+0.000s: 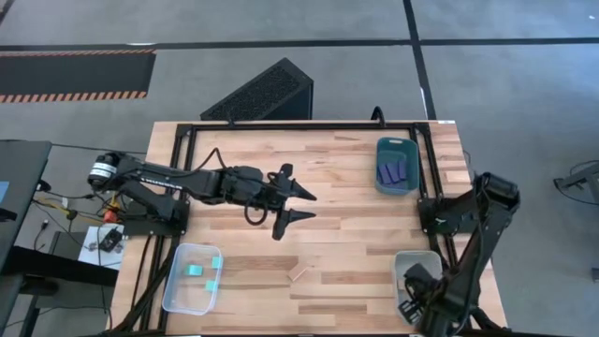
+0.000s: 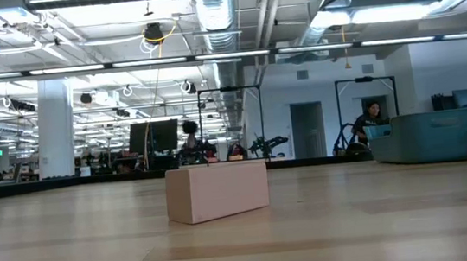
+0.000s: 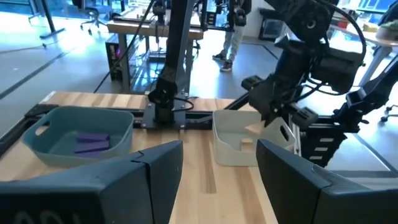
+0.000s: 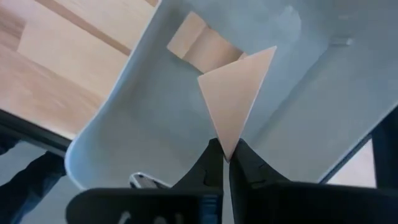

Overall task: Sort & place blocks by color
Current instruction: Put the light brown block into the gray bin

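My right gripper is shut on a pale wood triangular piece inside the grey tray at the table's near right corner. Another wood block lies on that tray's floor. One wood block rests flat on the table near the front edge, and fills the low view's middle. Dark blue bars lie in the dark teal tray. Teal cubes lie in the clear tray. My left gripper hovers open over mid-table. My right gripper pinches the wood triangular piece between its two fingers by one pointed corner. The fingers come from above, pointing down into the grey tray. The piece reaches out past the fingertips toward the tray floor; whether it touches the floor I cannot tell.
Black frame rails run along the table's far edge and sides. The dark teal tray stands at the far right, the clear tray at the near left. People and workbenches show in the room beyond the table. Bare wood lies between the trays.
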Tool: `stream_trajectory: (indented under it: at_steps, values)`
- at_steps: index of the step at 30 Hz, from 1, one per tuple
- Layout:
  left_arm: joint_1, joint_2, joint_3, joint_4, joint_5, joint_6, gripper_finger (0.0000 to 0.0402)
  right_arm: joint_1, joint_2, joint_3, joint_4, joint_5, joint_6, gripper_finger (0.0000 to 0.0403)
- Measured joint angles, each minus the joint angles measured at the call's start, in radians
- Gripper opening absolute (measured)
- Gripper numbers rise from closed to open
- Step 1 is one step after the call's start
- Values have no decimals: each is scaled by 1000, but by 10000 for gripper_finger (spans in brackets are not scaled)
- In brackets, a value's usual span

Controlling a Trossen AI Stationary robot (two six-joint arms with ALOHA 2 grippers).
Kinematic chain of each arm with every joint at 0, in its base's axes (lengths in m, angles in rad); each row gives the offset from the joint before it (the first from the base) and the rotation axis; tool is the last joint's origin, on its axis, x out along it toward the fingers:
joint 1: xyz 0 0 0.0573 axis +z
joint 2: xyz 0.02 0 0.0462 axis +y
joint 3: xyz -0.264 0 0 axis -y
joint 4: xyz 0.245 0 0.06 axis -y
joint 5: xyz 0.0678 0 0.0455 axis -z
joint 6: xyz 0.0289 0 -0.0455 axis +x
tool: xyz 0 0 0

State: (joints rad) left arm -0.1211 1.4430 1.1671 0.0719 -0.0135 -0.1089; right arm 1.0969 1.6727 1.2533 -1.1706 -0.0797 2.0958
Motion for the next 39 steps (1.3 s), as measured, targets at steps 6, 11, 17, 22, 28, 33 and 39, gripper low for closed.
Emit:
stream_trajectory:
  at_steps: [6,11,17,22,28,33,39]
  values:
    - [0,-6,0,-12,-1,-1,194,2,17,-64,66,-49,-8,12]
    - [0,-6,0,-17,-1,-4,194,2,17,-117,149,-78,-9,13]
    - [0,-6,0,-39,-2,-4,194,-15,17,-117,101,-78,-9,42]
    - [0,-6,0,-39,-31,-4,194,-34,16,-117,60,-77,-33,90]
    - [0,-25,0,-52,-57,-1,194,-61,16,-117,31,-77,-86,150]
    - [4,-61,0,-94,-107,23,194,-87,3,-117,-19,-70,-104,193]
    - [12,-110,0,-138,-156,27,194,-119,-84,-117,-27,61,-115,218]
